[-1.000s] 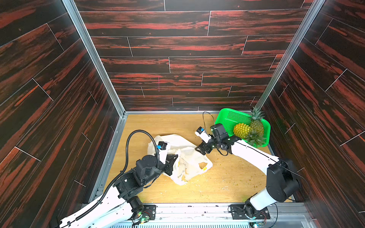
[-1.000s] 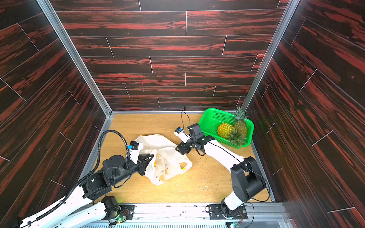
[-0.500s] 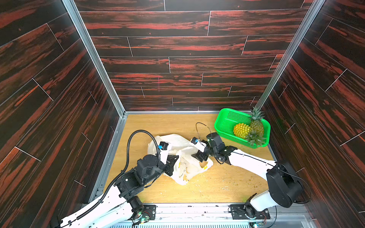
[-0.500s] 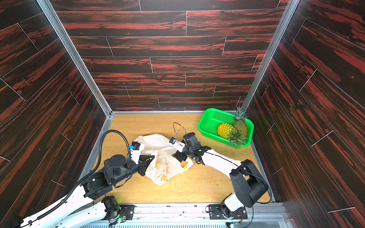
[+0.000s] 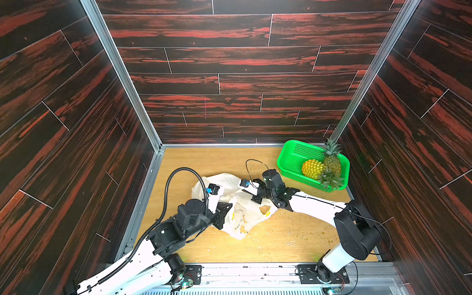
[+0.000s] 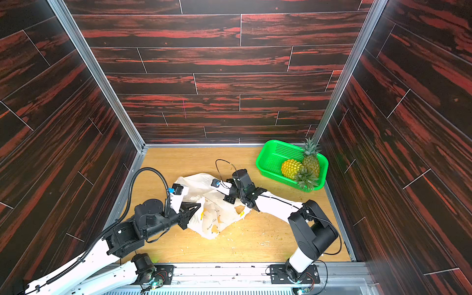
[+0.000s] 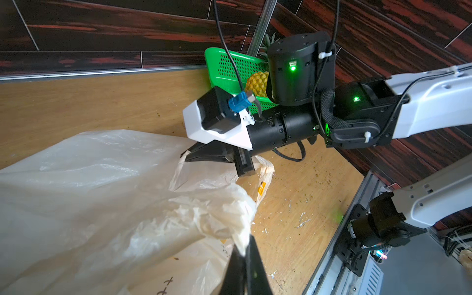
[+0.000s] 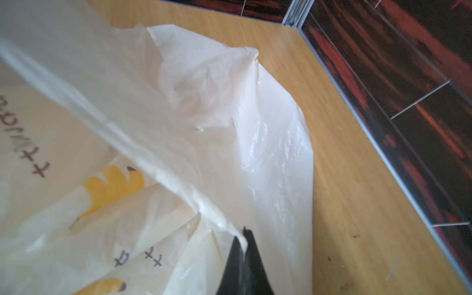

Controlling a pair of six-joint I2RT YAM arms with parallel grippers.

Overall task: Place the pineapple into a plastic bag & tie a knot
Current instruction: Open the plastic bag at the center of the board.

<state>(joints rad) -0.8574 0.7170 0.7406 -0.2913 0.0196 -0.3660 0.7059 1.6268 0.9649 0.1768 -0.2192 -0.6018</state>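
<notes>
**DESK:** What are the 2 arms doing with the plastic bag [image 5: 242, 217]?

**PHOTOGRAPHER:** The bag lies crumpled on the wooden tabletop [image 5: 281, 245] between them. The left gripper [image 7: 244, 255] is pinched tight on a bunched fold of the film. The right gripper [image 8: 242, 241] is clamped on a thin strip of the bag's edge on the opposite side, jaws together with plastic between them.

**DESK:** Why 2 grips on 1 bag?

**PHOTOGRAPHER:** My reading is that limp film held at 2 opposite points can be drawn apart into a mouth. 1 grip alone would only drag it across the wood.

**DESK:** And the fruit?

**PHOTOGRAPHER:** It sits in the green basket [image 5: 291, 158] at the far right corner, well apart from the bag. A yellow pineapple [image 5: 313, 168] lies on its side there, and a greener pineapple [image 5: 332, 159] rests just to the right of it. Neither is touched.

**DESK:** How far along?

**PHOTOGRAPHER:** Early, I judge. The bag looks flat and empty, and nothing is tied. With both grippers occupied, 1 would have to let go to fetch a pineapple, and the mouth could collapse. The thin film could also tear or slip if pulled hard.
</notes>
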